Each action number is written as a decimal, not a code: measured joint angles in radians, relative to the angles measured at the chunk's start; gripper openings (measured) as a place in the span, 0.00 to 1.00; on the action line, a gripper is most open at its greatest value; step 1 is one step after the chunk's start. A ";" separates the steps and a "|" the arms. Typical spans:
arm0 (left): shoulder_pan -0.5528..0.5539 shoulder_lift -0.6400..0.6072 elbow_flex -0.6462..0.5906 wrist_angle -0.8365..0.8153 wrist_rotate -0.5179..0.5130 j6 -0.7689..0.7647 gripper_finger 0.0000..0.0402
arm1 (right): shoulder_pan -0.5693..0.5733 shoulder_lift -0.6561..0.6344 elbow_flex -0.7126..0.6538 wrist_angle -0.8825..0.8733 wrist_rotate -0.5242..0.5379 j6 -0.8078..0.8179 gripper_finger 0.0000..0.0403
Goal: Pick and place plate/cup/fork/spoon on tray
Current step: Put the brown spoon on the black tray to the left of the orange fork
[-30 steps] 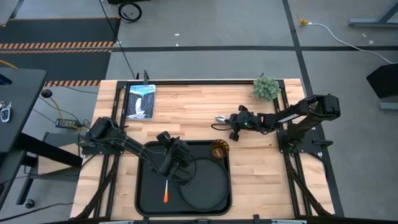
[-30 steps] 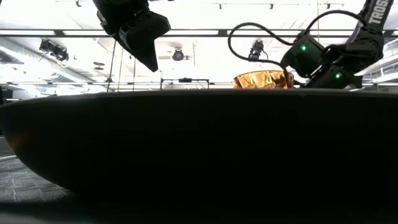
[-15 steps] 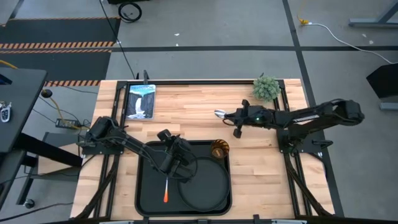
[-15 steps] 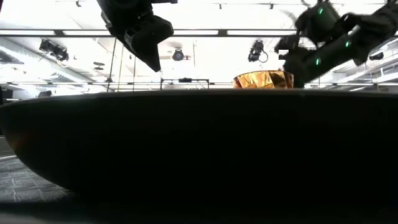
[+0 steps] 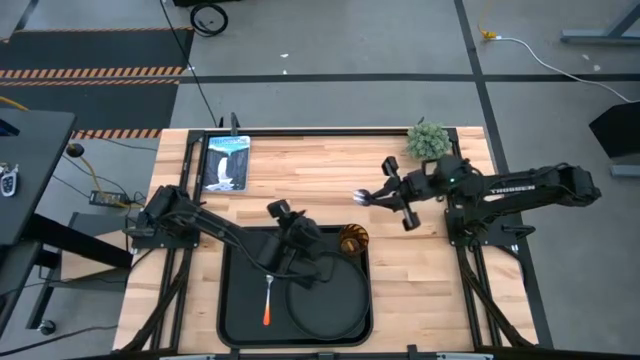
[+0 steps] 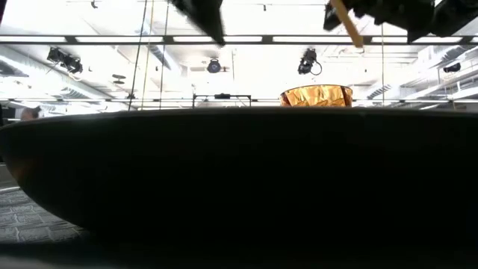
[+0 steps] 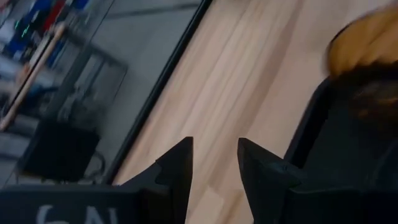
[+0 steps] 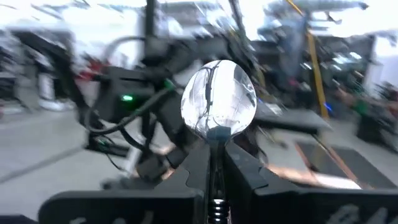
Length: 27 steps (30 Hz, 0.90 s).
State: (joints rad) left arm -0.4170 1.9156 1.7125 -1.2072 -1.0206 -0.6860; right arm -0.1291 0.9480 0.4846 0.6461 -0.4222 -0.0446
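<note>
The black tray (image 5: 240, 300) lies at the table's near middle. On it rest the round black plate (image 5: 335, 300), the fork (image 5: 268, 302) with its reddish handle, and the amber cup (image 5: 352, 240) in the far right corner. The cup also shows in the low view (image 6: 316, 96) behind the plate's rim (image 6: 239, 172). My left gripper (image 5: 305, 250) hangs open and empty above the tray, left of the cup; its wrist view (image 7: 214, 158) shows the gap. My right gripper (image 5: 388, 196) is shut on the spoon (image 5: 361, 197), above the table and beyond the tray's far right corner. My right gripper pinches the spoon's handle just behind the bowl (image 8: 216, 146) between its two fingers, which lie along the handle. The shiny oval bowl (image 8: 219, 106) sticks out past the fingertips toward the table's left. The spoon is lifted clear of the table; its orange handle (image 6: 345, 22) shows tilted in the low view.
A small green plant (image 5: 428, 141) stands at the far right of the table. A book (image 5: 225, 162) lies at the far left. Bare wood lies between the tray and the far edge.
My right gripper has gone up with the spoon, lifting it off the table, and drawn a little toward the right edge. My left gripper has risen and moved right over the tray, toward the cup.
</note>
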 joint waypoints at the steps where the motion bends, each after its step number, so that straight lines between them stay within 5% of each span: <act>1: 0.003 0.000 0.023 0.029 0.000 0.057 0.34 | 0.000 0.000 0.000 0.029 -0.025 0.015 0.09; 7: 0.045 0.000 0.125 0.352 0.103 0.536 0.34 | 0.015 0.001 0.001 0.249 -0.105 0.092 0.09; 13: 0.117 0.000 0.148 0.766 0.442 0.891 0.34 | 0.019 0.000 0.002 0.548 -0.214 0.218 0.09; 22: 0.313 0.008 0.146 0.975 0.958 0.834 0.34 | 0.028 0.001 0.002 0.653 -0.230 0.280 0.09; 27: 0.393 0.032 0.144 1.052 1.113 0.813 0.34 | 0.056 0.001 0.002 0.663 -0.157 0.244 0.09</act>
State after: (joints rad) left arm -0.0235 1.9474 1.8568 -0.1549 0.0923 0.1266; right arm -0.0727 0.9487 0.4862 1.3087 -0.5787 0.1990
